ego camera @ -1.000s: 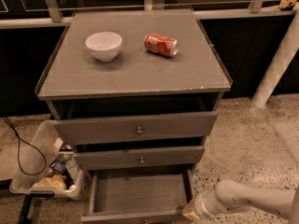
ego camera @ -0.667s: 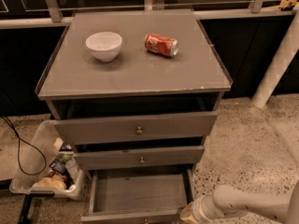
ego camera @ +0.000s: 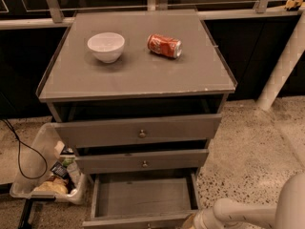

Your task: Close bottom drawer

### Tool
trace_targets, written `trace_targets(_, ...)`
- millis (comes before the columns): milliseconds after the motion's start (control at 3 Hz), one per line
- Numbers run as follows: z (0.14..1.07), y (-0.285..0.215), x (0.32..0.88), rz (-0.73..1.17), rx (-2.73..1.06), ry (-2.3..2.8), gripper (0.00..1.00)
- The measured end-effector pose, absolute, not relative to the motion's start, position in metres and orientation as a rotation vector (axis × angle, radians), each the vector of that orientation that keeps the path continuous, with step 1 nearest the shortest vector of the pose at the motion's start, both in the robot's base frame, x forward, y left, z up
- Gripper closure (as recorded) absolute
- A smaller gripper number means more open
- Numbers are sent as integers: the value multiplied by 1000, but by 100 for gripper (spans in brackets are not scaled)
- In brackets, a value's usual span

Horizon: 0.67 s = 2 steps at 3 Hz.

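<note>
Jaw state cannot be told: the gripper [ego camera: 192,222] is cut off at the bottom of the frame, just beside the right end of the bottom drawer [ego camera: 143,197] front. In the single camera view, that drawer is seen pulled far out beneath the counter's [ego camera: 138,75] front edge. It is judged rigid, wooden and fairly light; a flat push at the middle of its slim front panel is favoured. A bowl [ego camera: 106,46] and a can [ego camera: 164,46] are set toward the counter's back edge.
</note>
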<state>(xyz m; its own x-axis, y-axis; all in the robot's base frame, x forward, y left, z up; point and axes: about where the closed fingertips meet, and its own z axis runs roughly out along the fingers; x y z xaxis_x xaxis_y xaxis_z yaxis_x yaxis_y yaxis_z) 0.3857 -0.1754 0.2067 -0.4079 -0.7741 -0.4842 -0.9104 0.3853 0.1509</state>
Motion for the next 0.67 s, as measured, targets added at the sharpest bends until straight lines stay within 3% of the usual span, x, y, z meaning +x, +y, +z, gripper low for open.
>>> trace_targets(333, 162, -185, 392, 580, -1396, 2409, 100)
trace_targets(667, 147, -187, 402, 585, -1326, 2451, 84)
